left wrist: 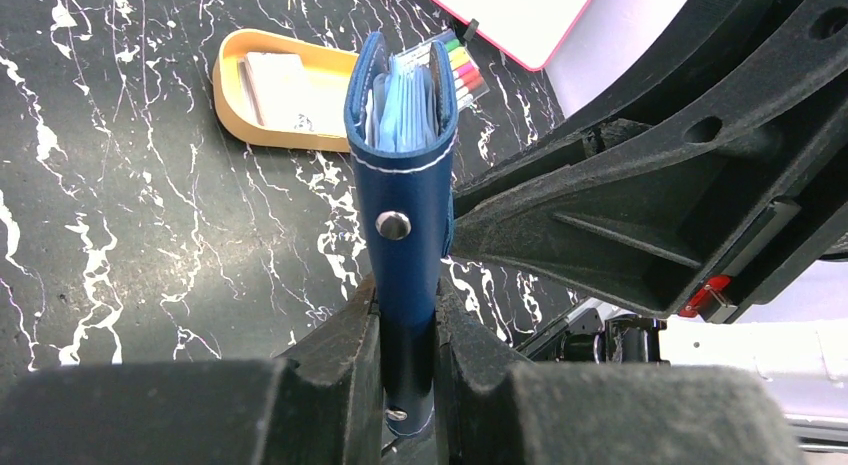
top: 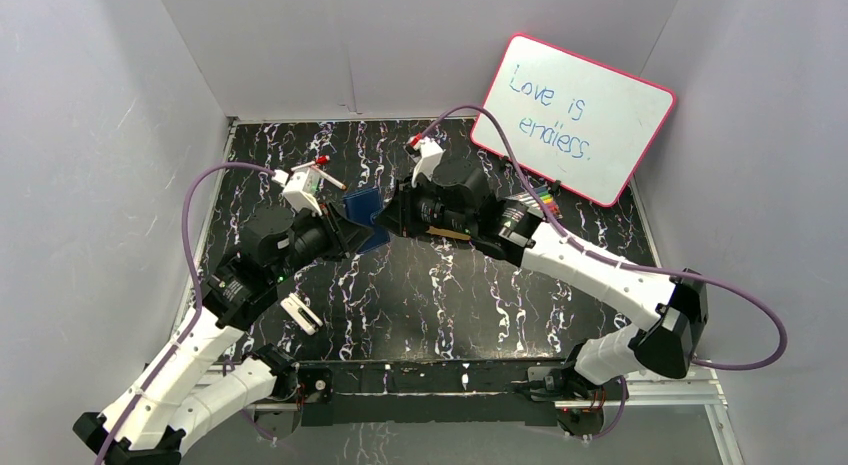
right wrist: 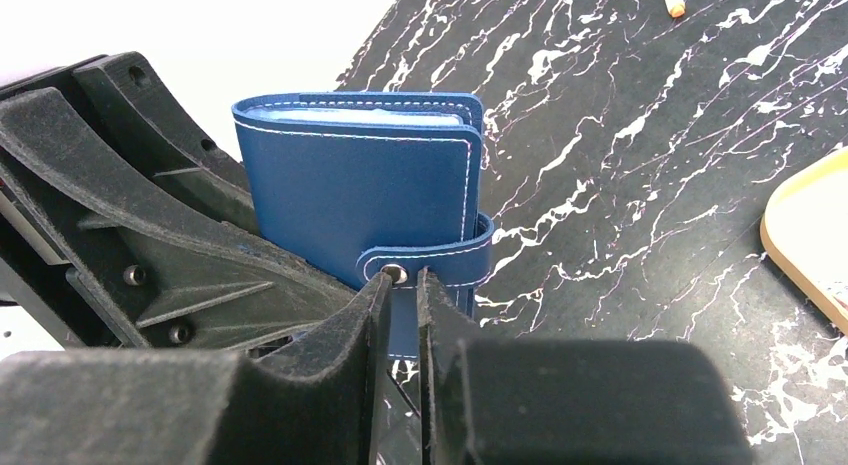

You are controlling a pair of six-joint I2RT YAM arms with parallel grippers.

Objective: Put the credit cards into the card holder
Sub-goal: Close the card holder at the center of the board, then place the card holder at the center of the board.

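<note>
The navy card holder is folded shut and held upright off the table between both arms. My left gripper is shut on its lower end, as the left wrist view shows, with pale blue sleeves at the top of the card holder. My right gripper is shut to a thin slit, nothing between the fingers. Its tips rest against the snap tab on the card holder's face. White credit cards lie in an orange tray.
The orange oval tray sits on the black marbled table near a marker pack; its rim also shows in the right wrist view. A pink-edged whiteboard leans at the back right. A small white object lies by the left arm.
</note>
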